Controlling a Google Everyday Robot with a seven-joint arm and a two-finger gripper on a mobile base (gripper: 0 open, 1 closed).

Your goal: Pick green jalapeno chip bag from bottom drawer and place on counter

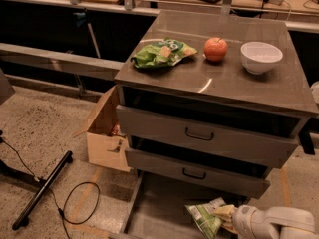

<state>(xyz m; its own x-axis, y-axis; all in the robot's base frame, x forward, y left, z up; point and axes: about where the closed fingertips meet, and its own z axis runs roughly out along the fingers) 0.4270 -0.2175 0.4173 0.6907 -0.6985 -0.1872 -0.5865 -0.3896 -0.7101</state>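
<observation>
Three drawers in the grey cabinet. The bottom drawer [159, 210] is pulled far out at floor level, its bare grey floor and low left wall showing. The two drawers above it, upper [199, 133] and lower [194, 173], each carry a black curved handle and stand slightly ajar, with a dark gap over each front.

The green jalapeno chip bag [204, 219] is at the tip of the pincer, over the bottom drawer, right of centre, crinkled, dark green with pale stripes and a whitish patch. Print on it too small to read.

The pincer [227, 216] comes in low from the bottom right on a white arm [279, 222], over the bottom drawer. Its tip meets the bag's right edge. Whether it is wide, narrow or clamped on the bag: cannot tell.

Counter [239, 83]: glossy grey-brown, with a bright streak of reflected light near the middle. On it, left to right:
- lime-green chip bag [162, 54] with orange and white print, lying flat near the left edge; lettering not legible
- red-orange apple [216, 49], upright, well apart from the bag
- white bowl [261, 57], just right of the apple, not touching it

Floor, left of the cabinet: open cardboard box [104, 138] against the cabinet's side, one flap up, something reddish inside. Further left a black bar [42, 190] lies on the speckled floor, with a thin black cable [79, 208] looped beside it.

No brand name or writing can be read anywhere.
</observation>
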